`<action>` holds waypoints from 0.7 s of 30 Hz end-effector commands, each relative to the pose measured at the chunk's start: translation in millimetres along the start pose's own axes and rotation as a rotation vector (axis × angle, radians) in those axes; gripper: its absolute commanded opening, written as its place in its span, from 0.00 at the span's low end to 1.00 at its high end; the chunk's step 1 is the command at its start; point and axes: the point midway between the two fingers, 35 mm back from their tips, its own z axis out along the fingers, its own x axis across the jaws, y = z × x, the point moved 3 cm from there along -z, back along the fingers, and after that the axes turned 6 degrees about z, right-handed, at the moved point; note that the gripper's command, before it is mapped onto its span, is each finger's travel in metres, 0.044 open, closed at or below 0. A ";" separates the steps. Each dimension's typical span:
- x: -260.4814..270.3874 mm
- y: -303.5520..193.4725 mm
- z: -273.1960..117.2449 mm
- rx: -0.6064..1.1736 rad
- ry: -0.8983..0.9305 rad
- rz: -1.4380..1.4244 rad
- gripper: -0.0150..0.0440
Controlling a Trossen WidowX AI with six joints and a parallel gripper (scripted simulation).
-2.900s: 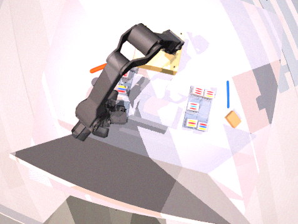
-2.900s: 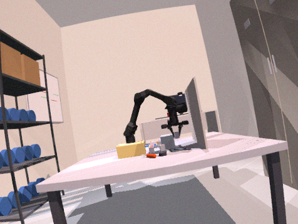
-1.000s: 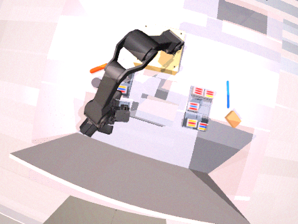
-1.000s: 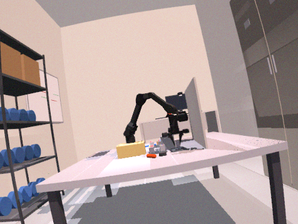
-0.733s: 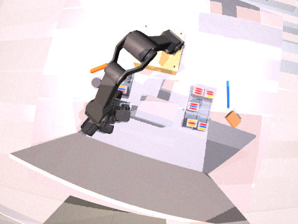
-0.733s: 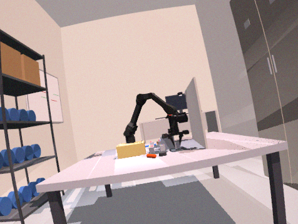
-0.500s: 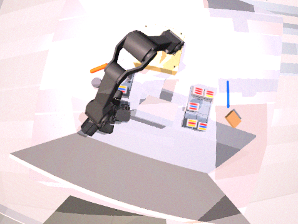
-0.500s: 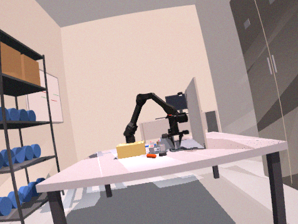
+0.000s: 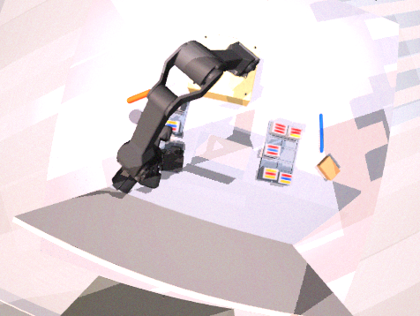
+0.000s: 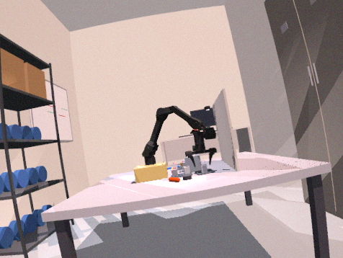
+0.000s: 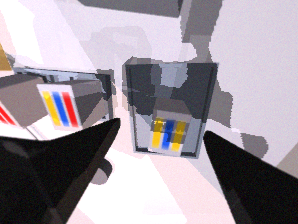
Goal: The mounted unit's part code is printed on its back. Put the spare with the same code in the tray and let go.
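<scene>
A grey unit with yellow, blue and yellow stripes is inside the dark-rimmed tray, towards its lower end in the wrist view. My gripper is open above it, one finger on each side with a gap to the unit. Left of the tray, a unit with yellow, blue and red stripes and a red-striped unit stand in a rack. Several striped units sit in the other rack. I cannot make out the mounted unit's printed back. The arm partly hides the tray in the top view.
A tall grey panel stands beside the arm. A yellow block and an orange-red cylinder lie near the left rack. A blue rod and an orange block lie beyond the other rack.
</scene>
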 end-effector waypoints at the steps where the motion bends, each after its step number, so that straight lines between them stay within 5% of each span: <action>1: -3.6 -1.5 -62.8 0.015 -0.033 -0.003 1.00; 4: 0.6 0.2 -89.3 0.015 -0.032 -0.004 1.00; 21: -2.1 -0.4 -92.7 0.022 -0.057 0.001 1.00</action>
